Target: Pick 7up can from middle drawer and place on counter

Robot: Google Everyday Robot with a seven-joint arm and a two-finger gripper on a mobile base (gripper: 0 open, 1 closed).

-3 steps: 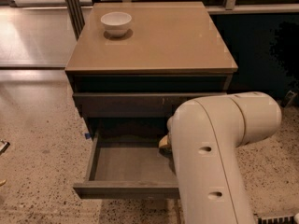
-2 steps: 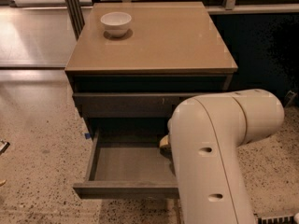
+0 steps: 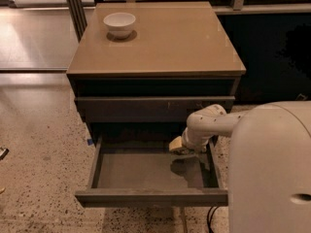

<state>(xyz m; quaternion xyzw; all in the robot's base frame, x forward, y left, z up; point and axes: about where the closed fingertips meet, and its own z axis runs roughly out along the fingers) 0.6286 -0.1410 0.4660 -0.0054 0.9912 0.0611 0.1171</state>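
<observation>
The middle drawer (image 3: 146, 171) is pulled out below the counter (image 3: 160, 42), and the part of its flat grey floor that shows is bare. My white arm reaches in from the right. My gripper (image 3: 179, 145) hangs low over the drawer's back right corner, just above the floor, and casts a shadow under it. The 7up can is not in sight; it may be hidden behind the gripper or the wrist. The counter top is glossy tan.
A white bowl (image 3: 120, 23) stands at the counter's back left. A closed drawer front with small scratches (image 3: 155, 108) sits above the open drawer. My arm's large white housing (image 3: 272, 169) fills the lower right. Speckled floor (image 3: 39, 144) lies to the left.
The big arm housing has shifted right and lower in the view. The forearm and gripper now show reaching into the drawer's back right. The drawer and bowl have not moved.
</observation>
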